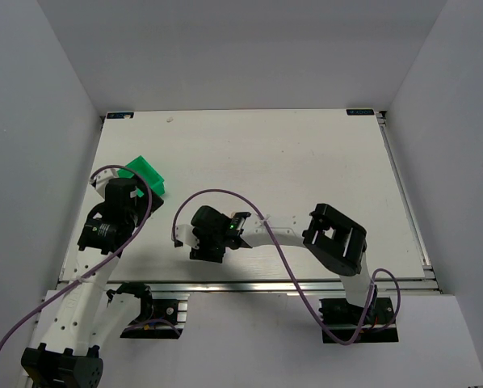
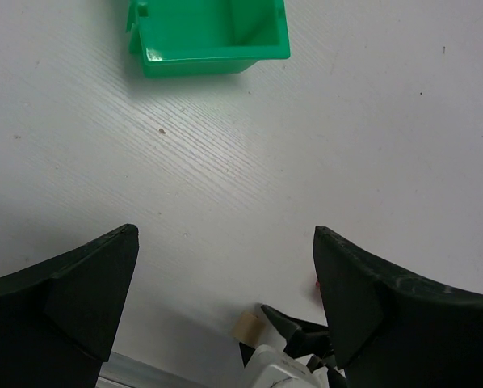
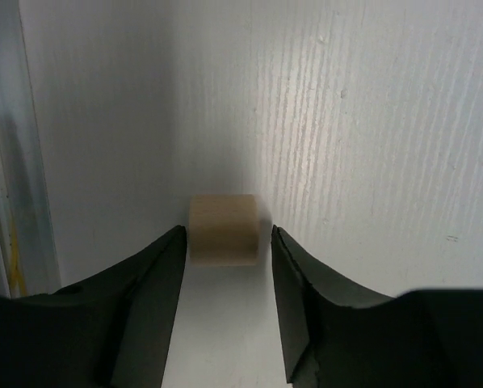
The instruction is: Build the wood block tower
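On the white table point(image 3: 346, 121), a pale beige wooden cube point(image 3: 222, 222) sits between the right end effector's point(image 3: 228, 236) part-open jaws; grip unclear.

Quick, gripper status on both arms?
Left gripper: open, holding nothing.
Right gripper: open, jaws either side of the beige block on the table, not visibly clamped on it.

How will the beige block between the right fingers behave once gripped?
The beige block looks like solid wood: probably stiff, light. Flat on the table, it shouldn't roll. Smooth sides might slip between the fingers.
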`<state>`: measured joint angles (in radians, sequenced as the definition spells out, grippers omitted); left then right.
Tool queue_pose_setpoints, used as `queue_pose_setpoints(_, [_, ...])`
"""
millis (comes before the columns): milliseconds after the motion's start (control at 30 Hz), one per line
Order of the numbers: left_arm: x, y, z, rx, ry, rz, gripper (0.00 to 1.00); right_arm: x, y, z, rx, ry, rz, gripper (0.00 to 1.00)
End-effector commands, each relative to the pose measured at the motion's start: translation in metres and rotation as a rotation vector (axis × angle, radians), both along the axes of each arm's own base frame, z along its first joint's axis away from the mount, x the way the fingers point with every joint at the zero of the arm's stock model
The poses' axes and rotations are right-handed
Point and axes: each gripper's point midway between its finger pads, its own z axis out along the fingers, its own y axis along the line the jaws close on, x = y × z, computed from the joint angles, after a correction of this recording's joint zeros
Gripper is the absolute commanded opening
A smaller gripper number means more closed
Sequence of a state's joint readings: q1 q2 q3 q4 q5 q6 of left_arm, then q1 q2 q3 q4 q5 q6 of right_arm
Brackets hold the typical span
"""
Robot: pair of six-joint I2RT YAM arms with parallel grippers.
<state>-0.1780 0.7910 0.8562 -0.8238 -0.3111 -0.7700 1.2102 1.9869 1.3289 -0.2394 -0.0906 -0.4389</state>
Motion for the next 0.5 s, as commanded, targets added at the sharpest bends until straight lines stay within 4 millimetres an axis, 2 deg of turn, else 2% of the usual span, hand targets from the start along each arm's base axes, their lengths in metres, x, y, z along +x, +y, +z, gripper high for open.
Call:
queue_pose_setpoints(0, [0.002, -0.001, -0.001, -0.004, -0.011, -0.012, 0.98, -0.004, 0.014, 0.019, 0.061, 0.03, 0.028, 0.51])
queue_pose_setpoints(33, [0.002, -0.002, -0.001, -0.004, -0.011, -0.015, 0.98, -0.006, 0.015, 0.025, 0.075, 0.033, 0.032, 0.47])
queue_pose_setpoints(67, [0.002, -0.002, 0.0, -0.003, -0.012, -0.018, 0.98, -0.006, 0.016, 0.027, 0.085, 0.033, 0.033, 0.32])
queue_pose_setpoints(167, [0.001, -0.001, 0.002, -0.001, -0.021, -0.015, 0.98, -0.002, 0.019, 0.048, 0.13, 0.017, 0.006, 0.22])
queue_pose_setpoints(300, [0.002, -0.003, 0.004, -0.003, -0.03, -0.026, 0.98, 0.013, 0.015, 0.086, 0.176, -0.04, -0.014, 0.21])
queue_pose_setpoints(333, [0.002, -0.003, 0.003, -0.002, -0.025, -0.033, 0.98, 0.02, 0.016, 0.103, 0.205, -0.066, -0.029, 0.21])
queue_pose_setpoints(400, [0.002, -0.004, 0.001, 0.0, -0.019, -0.035, 0.98, 0.034, 0.007, 0.118, 0.208, -0.087, -0.043, 0.21])
queue_pose_setpoints(433, [0.003, -0.005, 0.002, 0.002, -0.021, -0.042, 0.98, 0.039, 0.005, 0.136, 0.237, -0.102, -0.047, 0.21])
queue_pose_setpoints(467, [0.004, -0.005, 0.002, 0.001, -0.023, -0.047, 0.98, 0.052, -0.002, 0.143, 0.23, -0.135, -0.057, 0.21])
